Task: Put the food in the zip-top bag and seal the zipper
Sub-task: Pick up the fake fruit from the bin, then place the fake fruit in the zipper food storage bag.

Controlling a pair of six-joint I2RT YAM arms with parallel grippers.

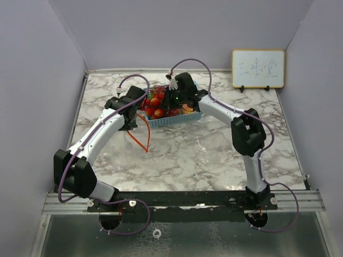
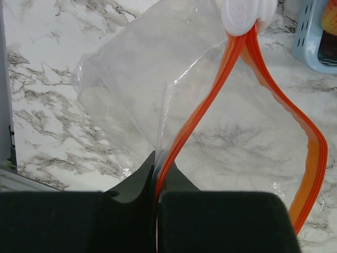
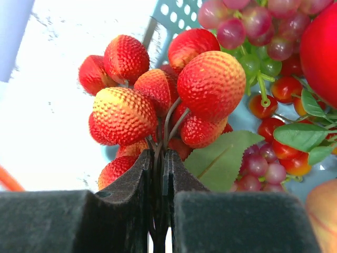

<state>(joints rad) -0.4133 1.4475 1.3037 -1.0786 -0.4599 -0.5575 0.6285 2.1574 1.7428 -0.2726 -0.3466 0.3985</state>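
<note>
My left gripper (image 2: 157, 164) is shut on the orange-red zipper (image 2: 210, 100) of the clear zip-top bag (image 2: 131, 79). The bag's mouth gapes open, with its two strips spread apart below a white tab (image 2: 247, 13). In the top view this gripper (image 1: 138, 110) is left of the blue basket (image 1: 177, 121), and the zipper (image 1: 143, 136) hangs towards the table. My right gripper (image 3: 160, 164) is shut on the stems of a strawberry bunch (image 3: 210, 84), over the basket (image 1: 170, 101). Purple grapes (image 3: 253, 21), a red apple (image 3: 324, 47), small red pieces (image 3: 274, 126), a green leaf (image 3: 221, 158) and a peach (image 3: 324, 211) lie beside it.
The basket's corner (image 2: 310, 37) shows at the upper right of the left wrist view. A small whiteboard (image 1: 258, 68) stands at the back right against the wall. Grey walls enclose the marble table (image 1: 214, 155) on three sides.
</note>
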